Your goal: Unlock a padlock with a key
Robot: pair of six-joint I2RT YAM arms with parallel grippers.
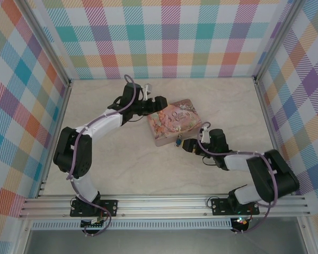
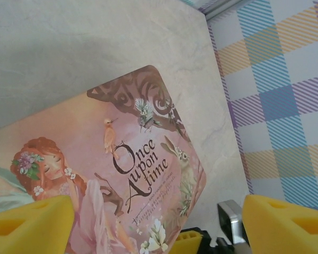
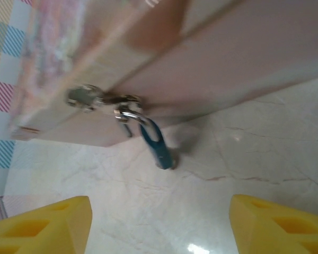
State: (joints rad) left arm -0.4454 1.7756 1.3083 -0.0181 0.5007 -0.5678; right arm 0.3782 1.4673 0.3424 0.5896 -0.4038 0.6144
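Nearest the bases, the right gripper (image 3: pixel 159 211) sits at about five o'clock of the pink tin (image 1: pixel 172 123), jaws spread wide and empty, just short of the padlock (image 3: pixel 158 145). The padlock hangs by its shackle from the clasp (image 3: pixel 85 98) on the tin's near wall, its blue body tilted. Farther off, at the tin's eleven o'clock, the left gripper (image 2: pixel 158 211) hovers over the lid, jaws wide, holding nothing.
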